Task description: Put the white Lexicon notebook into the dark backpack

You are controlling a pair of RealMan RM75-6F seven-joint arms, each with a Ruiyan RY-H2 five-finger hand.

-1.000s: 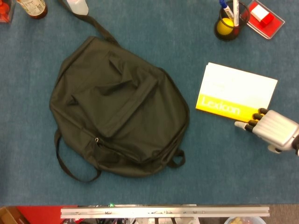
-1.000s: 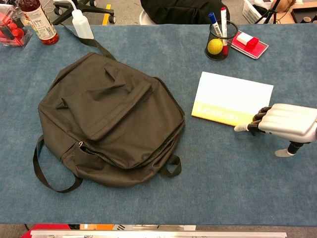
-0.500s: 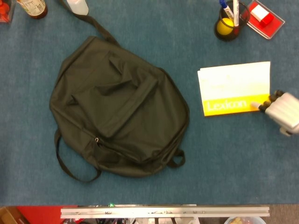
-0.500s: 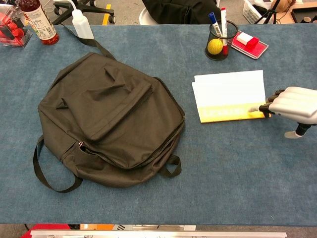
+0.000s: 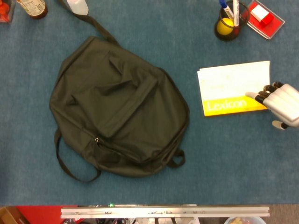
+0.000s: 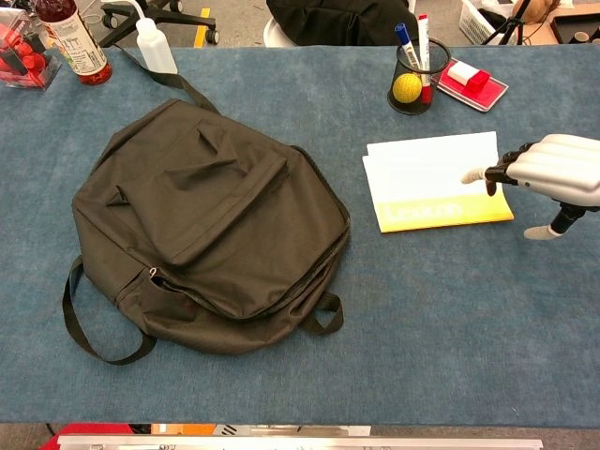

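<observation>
- Dark fabric backpack (image 5: 119,109) flat on the blue felt tabletop (image 5: 219,158), left of centre, nearer the near edge, straps trailing toward both the near and far edges.
- White Lexicon notebook with a yellow band (image 5: 233,87) flat on the tabletop's right half, well apart from the backpack, yellow band toward the near edge.
- Silver robot right hand (image 5: 281,101) at the tabletop's right edge, fingers held together, dark fingertips (image 6: 498,174) over the notebook's right edge; touching or hovering, cannot tell; nothing gripped.
- Black mesh pen cup with markers and a yellow ball (image 6: 416,70) near the far edge, red-and-white tray (image 6: 472,82) just beside it.
- Bottle with a red cap (image 6: 72,39) and clear squeeze bottle (image 6: 154,45) at the far left corner.
</observation>
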